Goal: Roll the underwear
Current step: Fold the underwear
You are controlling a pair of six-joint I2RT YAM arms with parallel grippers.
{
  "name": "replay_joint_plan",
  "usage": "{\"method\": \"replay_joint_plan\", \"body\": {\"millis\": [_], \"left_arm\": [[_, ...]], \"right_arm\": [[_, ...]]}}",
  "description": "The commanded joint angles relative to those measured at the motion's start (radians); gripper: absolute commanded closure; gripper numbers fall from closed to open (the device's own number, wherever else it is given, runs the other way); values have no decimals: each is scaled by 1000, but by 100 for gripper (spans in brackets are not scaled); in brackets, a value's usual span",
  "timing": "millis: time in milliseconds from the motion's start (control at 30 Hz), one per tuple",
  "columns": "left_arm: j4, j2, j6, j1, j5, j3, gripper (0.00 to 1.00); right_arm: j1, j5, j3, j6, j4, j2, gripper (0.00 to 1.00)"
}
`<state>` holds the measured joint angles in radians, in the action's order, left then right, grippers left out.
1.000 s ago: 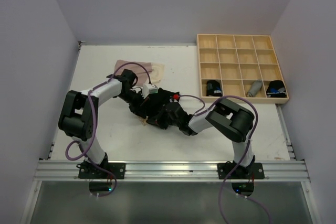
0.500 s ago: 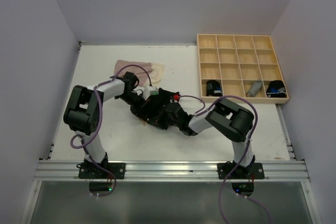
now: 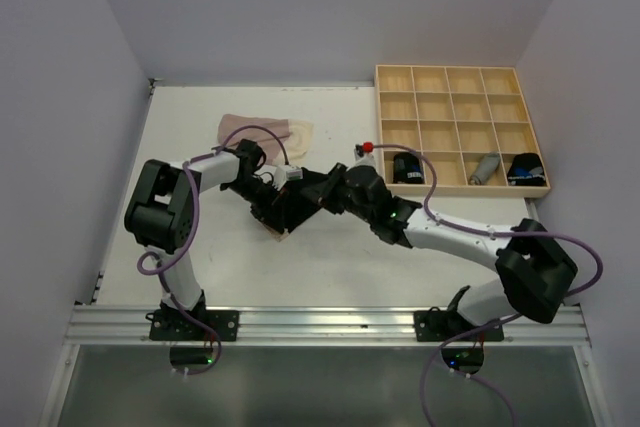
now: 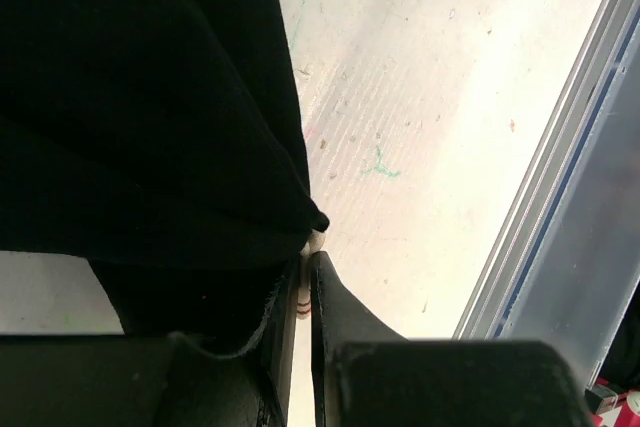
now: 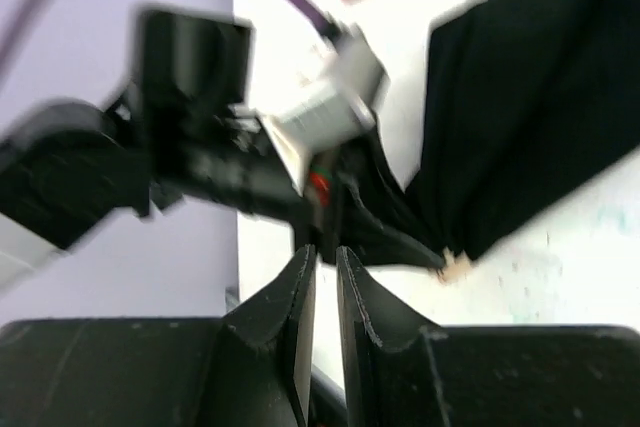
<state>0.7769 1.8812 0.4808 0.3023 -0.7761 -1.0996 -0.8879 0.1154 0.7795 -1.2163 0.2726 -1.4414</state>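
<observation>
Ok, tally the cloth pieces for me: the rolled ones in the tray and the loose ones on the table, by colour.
Rolled cloth bundles in the light wooden compartment tray: 3
Loose black cloth garment on the white table: 1
Loose pale pink cloth garment: 1
Loose cream cloth: 1
Total: 6

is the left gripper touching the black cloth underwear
Touching. The left wrist view shows the black cloth underwear draped onto the left gripper, its corner pinched at the tips of the nearly closed jaws.
</observation>
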Motion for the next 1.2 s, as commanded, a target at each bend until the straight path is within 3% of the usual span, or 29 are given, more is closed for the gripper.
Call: {"method": "replay_joint_plan", "body": {"millis": [0, 367, 500, 800, 1167], "left_arm": [[-51, 53, 27, 9, 164, 44, 86], [-36, 29, 56, 8, 187, 60, 81], [-36, 30, 62, 9, 184, 61, 80], [-36, 27, 76, 9, 189, 69, 80], [-28, 33, 82, 9, 175, 63, 80]], "right_arm": [[65, 96, 90, 150, -211, 3, 80], [222, -59, 194, 127, -116, -269, 66], [237, -111, 213, 75, -50, -344, 56], [237, -132, 239, 26, 50, -430, 59], [239, -145, 322, 35, 10, -513, 60]]}}
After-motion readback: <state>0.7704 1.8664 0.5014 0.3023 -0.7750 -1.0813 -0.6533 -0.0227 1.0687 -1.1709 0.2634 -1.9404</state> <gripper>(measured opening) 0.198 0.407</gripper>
